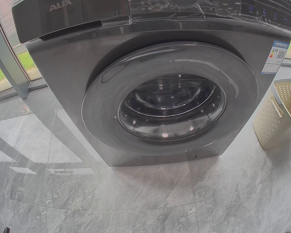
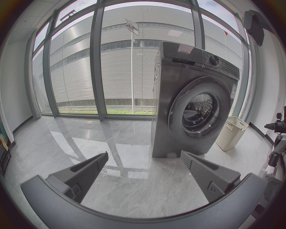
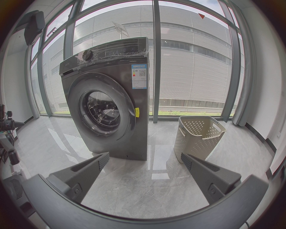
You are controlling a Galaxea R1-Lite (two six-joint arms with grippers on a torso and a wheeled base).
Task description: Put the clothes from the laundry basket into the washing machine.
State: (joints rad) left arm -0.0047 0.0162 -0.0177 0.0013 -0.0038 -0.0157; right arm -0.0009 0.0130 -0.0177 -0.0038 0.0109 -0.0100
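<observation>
A dark grey front-loading washing machine (image 1: 155, 85) stands straight ahead on the floor, its round glass door (image 1: 171, 106) closed. The cream perforated laundry basket (image 1: 286, 112) stands on the floor at the machine's right side; no clothes show over its rim. In the right wrist view the basket (image 3: 199, 137) sits beyond my open right gripper (image 3: 144, 158), well apart from it. My left gripper (image 2: 144, 156) is open too, low and some way in front of the machine (image 2: 193, 101). Both grippers hold nothing.
Glossy grey marble-look floor (image 1: 128, 202) spreads in front of the machine with free room. Floor-to-ceiling windows with dark frames (image 3: 156, 59) stand behind machine and basket. A white wall (image 3: 268, 89) lies to the right of the basket.
</observation>
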